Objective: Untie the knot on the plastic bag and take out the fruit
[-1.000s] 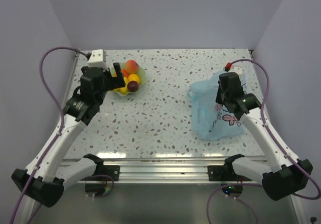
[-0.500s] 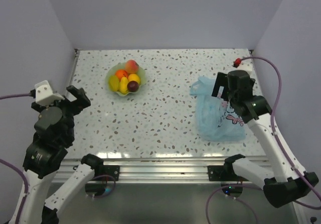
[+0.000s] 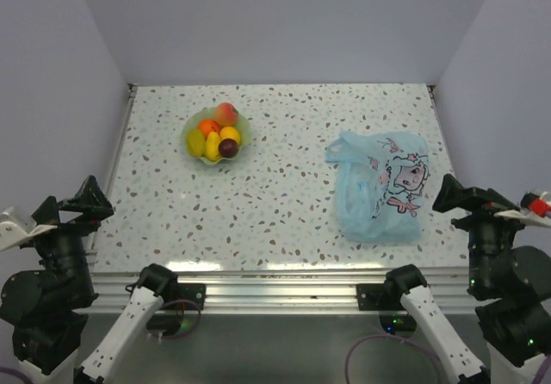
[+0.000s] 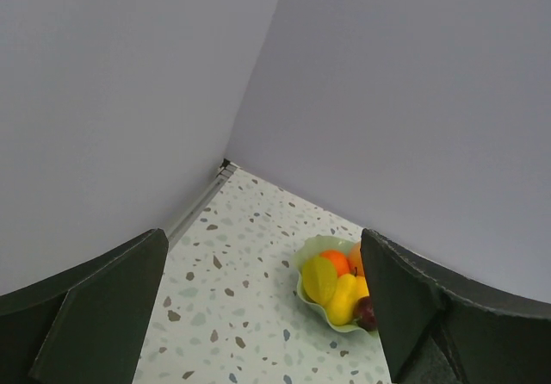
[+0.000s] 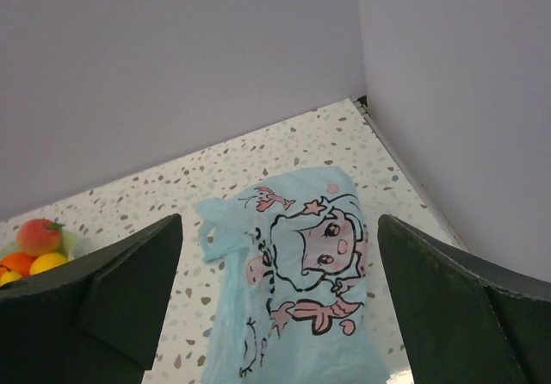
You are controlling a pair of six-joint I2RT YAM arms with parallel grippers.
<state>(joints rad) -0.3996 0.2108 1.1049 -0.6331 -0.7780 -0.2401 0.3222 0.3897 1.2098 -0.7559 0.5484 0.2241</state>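
The plastic bag [image 5: 293, 298] faces the right wrist; fruit [image 4: 338, 282], the left.

Illumination bright, even and diffuse, apparently from above; shadows faint. 1 glare band runs along the near edge of the tabletop [image 3: 284, 212] in the top view. In the 2 wrist views, the left end effector [image 4: 263, 246] and right end effector [image 5: 280, 225] render dark and slightly soft.

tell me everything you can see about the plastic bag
The plastic bag is thin, translucent light-blue film, wrinkled and lying flat and slack on the right side of the speckled table. A pink-and-dark cartoon girl print faces up. One loose handle loop sticks out at its far left corner. It looks empty, and only the table touches it.
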